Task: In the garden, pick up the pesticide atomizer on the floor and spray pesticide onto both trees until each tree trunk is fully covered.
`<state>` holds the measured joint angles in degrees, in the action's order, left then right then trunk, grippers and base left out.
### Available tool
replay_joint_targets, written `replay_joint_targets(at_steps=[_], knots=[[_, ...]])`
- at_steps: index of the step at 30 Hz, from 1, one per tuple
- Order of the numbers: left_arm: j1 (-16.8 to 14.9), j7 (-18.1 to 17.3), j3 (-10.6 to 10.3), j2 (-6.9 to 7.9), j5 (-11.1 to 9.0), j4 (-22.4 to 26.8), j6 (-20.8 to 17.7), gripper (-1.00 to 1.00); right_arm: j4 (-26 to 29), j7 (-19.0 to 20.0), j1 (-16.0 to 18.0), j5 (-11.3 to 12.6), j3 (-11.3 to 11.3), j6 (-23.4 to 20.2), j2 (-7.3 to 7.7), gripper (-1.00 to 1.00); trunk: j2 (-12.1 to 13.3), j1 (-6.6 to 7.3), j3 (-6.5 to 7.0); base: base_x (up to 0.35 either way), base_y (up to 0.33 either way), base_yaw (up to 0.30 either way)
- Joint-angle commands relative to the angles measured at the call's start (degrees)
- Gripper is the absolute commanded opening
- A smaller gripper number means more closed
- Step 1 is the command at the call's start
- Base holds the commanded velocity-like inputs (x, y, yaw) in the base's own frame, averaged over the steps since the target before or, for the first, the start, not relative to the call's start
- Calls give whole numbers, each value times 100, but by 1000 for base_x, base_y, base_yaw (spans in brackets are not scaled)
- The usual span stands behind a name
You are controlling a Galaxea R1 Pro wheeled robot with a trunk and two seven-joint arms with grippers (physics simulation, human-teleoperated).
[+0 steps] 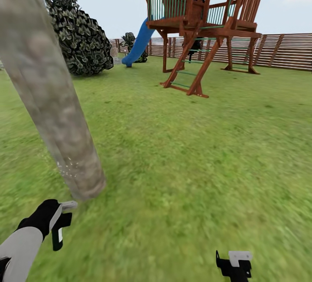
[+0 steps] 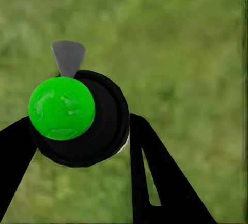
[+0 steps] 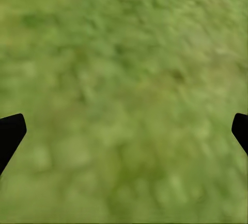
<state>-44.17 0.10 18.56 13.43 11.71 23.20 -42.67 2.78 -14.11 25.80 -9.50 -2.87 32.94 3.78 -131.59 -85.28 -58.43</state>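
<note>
Atomizer clamped in the left gripper, nozzle at the foot of the trunk.

The pesticide atomizer, a small rigid bottle judged light, is gripped round its dark body in the left gripper, beside the tree trunk; a hold low on the body is advised, nozzle unobstructed. White pesticide specks are seen on the bark. The right gripper is spread wide over grass, nothing held.
</note>
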Motion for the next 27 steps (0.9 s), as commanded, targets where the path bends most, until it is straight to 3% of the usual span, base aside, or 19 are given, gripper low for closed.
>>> replay_joint_targets(at_steps=[1, 2, 4, 7, 12, 13, 15, 18, 23, 27], knots=[[-4, -7, 21, -9, 22, 1, -26, -100, -6, -30, 4, -60, -29, 11, 0, 100, -2, -2, -5, 338, 0, 0], [-4, -51, -44, -12, 21, -63, -24, -100, -6, -30, 4, -60, -29, 11, 0, 100, -2, -2, -5, 338, 0, 0], [-4, -711, -472, 6, 44, -179, -11, -100, -6, -30, 4, -60, -29, 11, -1, 100, -2, -2, -5, 336, 0, 0], [-4, -943, -658, 51, 65, -194, 2, -100, -6, -30, 4, -60, -29, 11, -1, 100, -2, -2, -5, 289, 0, 0], [4, -859, -672, 84, 69, -168, 11, -100, -6, -31, 4, -60, -29, 11, -6, 100, -2, -2, -5, 106, -38, 25], [5, -561, -672, 82, 60, -165, 7, -100, -6, -36, 4, -60, -29, 11, -8, 100, -2, -2, -5, 8, -3, 218], [5, -360, -654, 81, 20, -156, -1, -100, -6, -38, 4, -60, -29, 11, -9, 100, -2, -2, -5, 3, -1, 259], [5, -342, -593, 56, -41, -120, 28, -100, -6, -37, 4, -60, -29, 11, -9, 100, -2, -2, -5, 0, 0, 276], [5, -343, -580, 49, -331, -97, 49, -100, -6, -34, 4, -60, -29, 11, -11, 100, -2, -2, -5, 4, 0, 260], [5, -336, -601, 46, -361, 151, 48, -100, -6, -30, 4, -60, -29, 11, -9, 100, -2, -2, -5, 144, -83, 37]])
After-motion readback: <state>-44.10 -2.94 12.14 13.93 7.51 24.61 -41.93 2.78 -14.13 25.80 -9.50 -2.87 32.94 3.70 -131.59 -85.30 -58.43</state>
